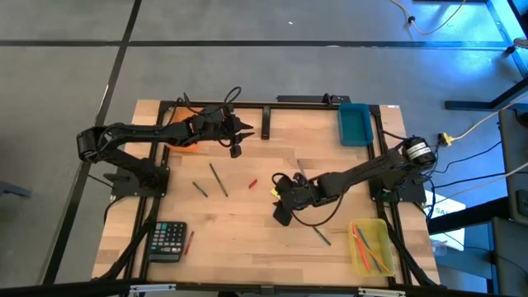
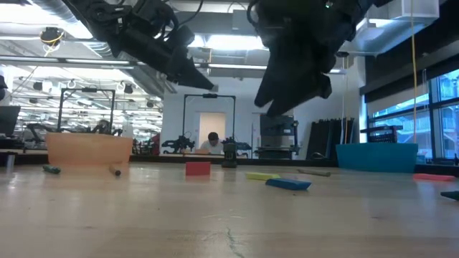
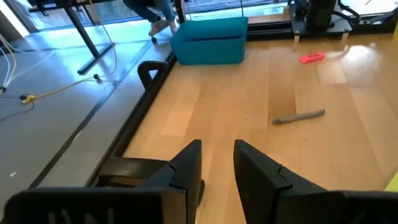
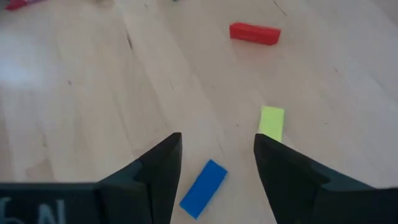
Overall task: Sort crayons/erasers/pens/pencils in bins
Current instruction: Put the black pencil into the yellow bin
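My right gripper (image 4: 217, 155) is open and raised above the table's middle (image 1: 282, 200). In its wrist view a blue eraser (image 4: 204, 188) lies flat on the table below the gap between the fingers. A yellow eraser (image 4: 272, 122) lies beside it, and a short red eraser (image 4: 254, 33) lies farther off. My left gripper (image 3: 217, 158) is open and empty, raised near the orange bin (image 1: 188, 142) at the far left (image 1: 235, 139). The teal bin (image 1: 355, 122) stands at the far right. The yellow bin (image 1: 371, 246) at the near right holds several pens.
A black calculator (image 1: 169, 241) lies at the near left with a thin red stick (image 1: 190, 241) beside it. Two grey pencils (image 1: 219, 178) lie left of centre and another (image 1: 320, 235) lies near the yellow bin. A black bar (image 1: 266, 122) stands at the far edge. A person (image 2: 212, 142) shows in the room behind.
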